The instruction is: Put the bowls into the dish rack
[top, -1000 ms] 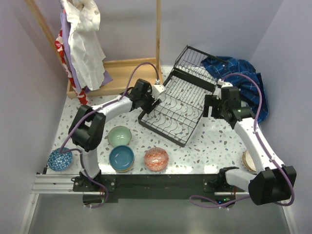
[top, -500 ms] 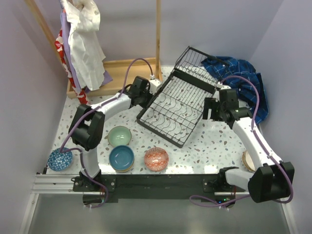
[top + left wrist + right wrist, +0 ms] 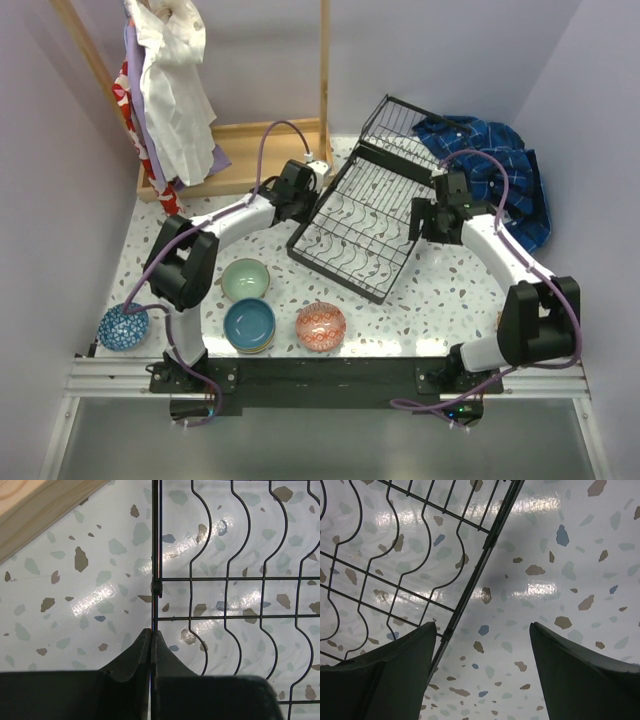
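The black wire dish rack (image 3: 360,225) lies slantwise mid-table, its hinged end panel (image 3: 400,125) raised at the back. My left gripper (image 3: 305,200) is shut on the rack's left rim wire (image 3: 155,540), which runs between its fingertips (image 3: 151,632). My right gripper (image 3: 418,222) is open at the rack's right edge, and the rim (image 3: 492,540) passes just inside its left finger (image 3: 405,655). A pale green bowl (image 3: 245,279), a teal blue bowl (image 3: 249,323), a red-orange bowl (image 3: 320,326) and a dark blue speckled bowl (image 3: 124,327) sit near the front. A beige bowl (image 3: 509,332) is hidden under the right arm.
A wooden clothes stand (image 3: 250,150) with hanging garments (image 3: 170,80) fills the back left. A blue plaid cloth (image 3: 500,165) lies at the back right behind the right arm. Walls close in on both sides.
My left gripper has shut on the rack's left rim and the rack has shifted a little. My right arm has drawn in to the rack's right edge, its jaws slightly narrower.
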Tool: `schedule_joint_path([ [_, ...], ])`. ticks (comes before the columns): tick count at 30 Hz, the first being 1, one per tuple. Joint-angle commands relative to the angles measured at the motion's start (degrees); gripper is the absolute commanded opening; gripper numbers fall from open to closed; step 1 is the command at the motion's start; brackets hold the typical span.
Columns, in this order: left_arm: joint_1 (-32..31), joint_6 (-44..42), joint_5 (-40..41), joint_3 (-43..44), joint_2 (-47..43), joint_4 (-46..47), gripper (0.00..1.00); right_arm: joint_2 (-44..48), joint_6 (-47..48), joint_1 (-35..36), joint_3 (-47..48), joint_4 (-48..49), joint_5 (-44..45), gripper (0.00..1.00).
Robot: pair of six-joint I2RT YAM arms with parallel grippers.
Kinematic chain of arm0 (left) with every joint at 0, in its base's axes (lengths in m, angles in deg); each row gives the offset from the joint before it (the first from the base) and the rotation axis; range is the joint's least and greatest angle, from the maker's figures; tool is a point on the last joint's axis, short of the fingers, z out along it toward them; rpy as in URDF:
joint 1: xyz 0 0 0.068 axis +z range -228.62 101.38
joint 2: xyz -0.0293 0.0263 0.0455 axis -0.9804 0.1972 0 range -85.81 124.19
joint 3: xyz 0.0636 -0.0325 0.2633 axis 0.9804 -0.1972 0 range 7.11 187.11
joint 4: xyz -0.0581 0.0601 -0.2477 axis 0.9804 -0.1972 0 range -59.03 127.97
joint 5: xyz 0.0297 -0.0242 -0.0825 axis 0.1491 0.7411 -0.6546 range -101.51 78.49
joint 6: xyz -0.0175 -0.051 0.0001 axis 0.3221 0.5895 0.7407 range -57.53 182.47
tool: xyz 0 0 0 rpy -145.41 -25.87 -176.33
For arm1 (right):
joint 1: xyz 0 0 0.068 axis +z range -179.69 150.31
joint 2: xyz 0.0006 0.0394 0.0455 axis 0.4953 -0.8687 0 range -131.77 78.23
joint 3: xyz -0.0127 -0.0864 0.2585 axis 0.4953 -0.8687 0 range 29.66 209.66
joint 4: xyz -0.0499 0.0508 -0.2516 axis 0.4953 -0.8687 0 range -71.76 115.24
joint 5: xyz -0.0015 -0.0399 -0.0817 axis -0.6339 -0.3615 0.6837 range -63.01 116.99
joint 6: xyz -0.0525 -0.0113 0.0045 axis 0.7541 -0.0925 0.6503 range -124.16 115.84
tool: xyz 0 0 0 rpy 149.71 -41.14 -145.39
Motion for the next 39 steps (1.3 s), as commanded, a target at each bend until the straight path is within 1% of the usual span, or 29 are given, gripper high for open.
schedule_joint_path([
  [1,-2.9,4.5,-2.1,-1.6,-1.5,1.1,0.0,-2.4,-2.4,-0.1,2.5,2.1,-1.3,0.78],
  [9,-3.3,4.5,-1.3,-2.9,-2.1,1.7,0.0,-7.3,-2.8,0.0,4.4,2.3,-0.4,0.74],
  [12,-3.6,4.7,-1.5,-3.0,-2.4,1.4,0.0,-9.3,-2.7,0.0,4.8,3.1,0.3,0.68],
  [13,-3.6,5.0,-1.6,-3.1,-2.6,1.2,0.0,-9.7,-2.7,0.0,4.9,3.3,0.6,0.62],
  [16,-3.9,5.6,-2.6,-3.4,-3.0,0.8,0.0,-11.0,-2.9,0.0,5.5,3.6,0.6,0.52],
  [17,-4.0,5.7,-3.0,-3.8,-3.2,0.6,0.0,-11.0,-2.7,0.1,5.7,3.5,0.7,0.47],
  [20,-4.7,5.7,-3.6,-4.7,-3.8,0.1,0.0,-10.6,-0.8,-0.1,6.7,2.6,2.4,0.39],
  [22,-5.3,5.5,-4.3,-5.3,-4.6,0.3,0.0,-10.3,0.3,-0.1,6.9,2.4,3.9,0.38],
  [23,-5.4,5.5,-5.4,-5.6,-4.9,0.4,0.0,-10.3,1.5,0.0,6.9,2.2,3.9,0.35],
  [24,-5.5,5.4,-5.9,-5.6,-5.6,0.4,0.04,-10.5,1.9,-0.1,7.0,2.1,3.9,0.33],
  [26,-5.5,5.0,-6.6,-5.5,-6.2,0.4,0.18,-10.7,2.7,-0.1,6.7,2.6,4.1,0.25],
  [27,-5.5,4.6,-6.8,-5.1,-6.6,0.1,0.2,-10.8,3.0,-0.1,6.7,3.0,4.0,0.14],
  [28,-5.5,3.7,-6.9,-4.6,-6.7,-0.1,0.23,-11.1,3.6,-0.1,6.8,4.1,4.2,0.08],
  [29,-5.5,3.4,-6.9,-3.5,-6.7,-0.4,0.28,-11.3,3.8,0.0,7.2,4.6,4.6,0.04],
  [30,-5.5,3.0,-6.8,-2.9,-6.7,-0.9,0.31,-11.7,4.1,-0.1,7.5,5.0,4.7,0.0],
  [31,-5.5,2.2,-6.7,-2.4,-6.7,-1.2,0.34,-12.6,5.3,-0.1,8.0,5.8,4.8,0.0],
  [32,-5.5,1.7,-6.5,-1.4,-6.6,-1.5,0.4,-13.2,5.9,-0.1,8.7,6.2,5.3,0.0],
  [34,-5.5,0.4,-6.8,-0.9,-6.8,-2.1,0.43,-14.9,8.1,-0.2,10.5,7.5,5.5,0.0],
  [35,-5.5,0.1,-6.9,-0.8,-7.0,-2.3,0.47,-15.7,9.0,-0.2,11.2,7.8,5.4,0.0],
  [37,-5.5,-0.9,-7.2,-1.1,-8.3,-2.7,0.51,-16.8,11.3,-0.2,12.9,9.1,5.6,0.0],
  [38,-5.5,-1.4,-8.0,-2.2,-8.8,-2.4,0.54,-17.8,11.5,-0.4,13.4,9.4,6.1,0.0],
  [39,-5.5,-2.0,-8.1,-2.8,-9.9,-1.8,0.54,-18.3,11.7,-0.8,14.0,9.9,6.9,0.0],
])
